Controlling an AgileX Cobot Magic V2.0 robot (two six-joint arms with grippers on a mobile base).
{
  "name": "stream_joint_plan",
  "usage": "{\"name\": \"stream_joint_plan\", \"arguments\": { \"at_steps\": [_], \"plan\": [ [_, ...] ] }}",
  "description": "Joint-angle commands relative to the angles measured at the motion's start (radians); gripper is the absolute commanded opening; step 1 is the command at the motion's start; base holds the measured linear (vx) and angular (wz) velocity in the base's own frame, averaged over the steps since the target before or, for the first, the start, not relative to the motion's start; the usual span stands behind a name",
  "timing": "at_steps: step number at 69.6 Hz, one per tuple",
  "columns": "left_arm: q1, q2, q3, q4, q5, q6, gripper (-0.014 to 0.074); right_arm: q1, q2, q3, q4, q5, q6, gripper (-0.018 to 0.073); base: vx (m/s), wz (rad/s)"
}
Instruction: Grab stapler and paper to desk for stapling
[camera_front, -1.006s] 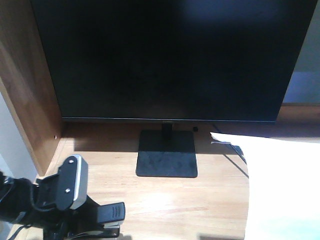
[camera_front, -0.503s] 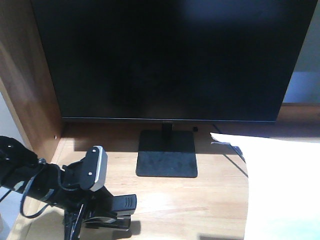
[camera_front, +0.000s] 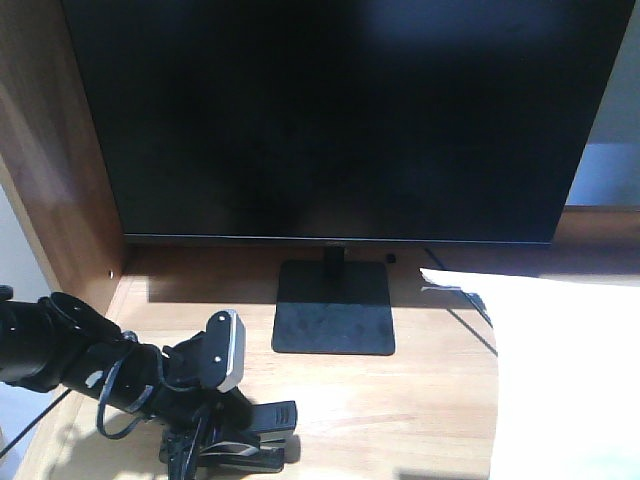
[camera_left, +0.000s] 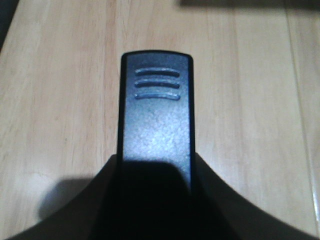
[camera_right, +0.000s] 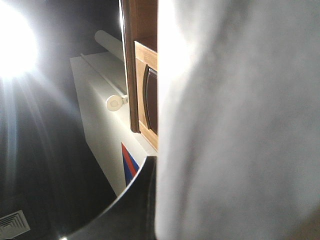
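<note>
The stapler (camera_front: 265, 428) is at the front left of the desk (camera_front: 420, 400), sticking out of the left gripper (camera_front: 212, 442) with its nose pointing right. In the left wrist view it is a long black bar with rounded corners, a fine pebbled plastic skin and three shallow curved ridges near the tip. The jaws look clamped on its rear half, though that end is lost in shadow. It sits very low over the wood. I cannot tell whether it touches.

A rounded silver-and-black camera housing (camera_front: 227, 350) rides on the left arm, with a loose black cable looping beneath.

The paper (camera_front: 570, 380) is a big, smooth white sheet covering the right side of the desk, its far corner near the stand and glaring in sunlight. In the right wrist view it fills the right half of the frame, close and blurred. Only the dark curved edge of the right gripper (camera_right: 125, 215) shows there, so I cannot tell how its jaws stand.

The desk is pale wood with straight grain, lit in bright patches. A wide black monitor (camera_front: 340, 120) stands at the back on a flat square base, and a brown wooden panel (camera_front: 60, 200) walls the left side.
</note>
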Motion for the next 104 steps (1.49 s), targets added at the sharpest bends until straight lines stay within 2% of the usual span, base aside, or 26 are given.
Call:
{"name": "stream_joint_plan", "arguments": {
  "at_steps": [1, 17, 29, 34, 53, 62, 79, 93, 104],
  "plan": [
    [-0.010, -0.028, -0.028, -0.064, 0.032, 0.006, -0.0006, -0.005, 0.010, 0.003, -0.003, -0.040, -0.004, -0.0005, 0.00, 0.00],
    [-0.010, -0.021, -0.028, -0.056, 0.018, 0.006, 0.0024, -0.005, 0.010, 0.003, -0.002, -0.040, -0.004, -0.0005, 0.00, 0.00],
    [-0.010, -0.021, -0.028, -0.056, 0.038, 0.006, 0.0136, -0.005, 0.010, 0.003, -0.002, -0.040, -0.004, -0.0005, 0.00, 0.00],
    [-0.010, -0.021, -0.028, -0.056, 0.038, 0.005, 0.0216, -0.005, 0.010, 0.003, -0.002, -0.040, -0.004, -0.0005, 0.00, 0.00],
    [-0.010, -0.021, -0.028, -0.062, 0.069, -0.003, 0.0624, -0.005, 0.010, 0.003, -0.002, -0.040, -0.004, -0.0005, 0.00, 0.00],
    [-0.010, -0.025, -0.028, -0.065, 0.061, -0.047, 0.0734, -0.005, 0.010, 0.003, -0.002, -0.040, -0.006, -0.0005, 0.00, 0.00],
    [-0.004, -0.071, -0.030, -0.056, 0.060, -0.125, 0.0680, -0.005, 0.010, 0.003, -0.002, -0.040, -0.006, -0.0005, 0.00, 0.00],
    [0.019, -0.137, -0.030, -0.055, 0.063, -0.227, 0.0559, -0.005, 0.010, 0.003, -0.003, -0.040, -0.005, -0.0005, 0.00, 0.00],
    [0.032, -0.192, -0.030, -0.055, 0.060, -0.238, 0.0443, -0.005, 0.010, 0.003, -0.003, -0.040, -0.005, -0.0005, 0.00, 0.00]
  ]
}}
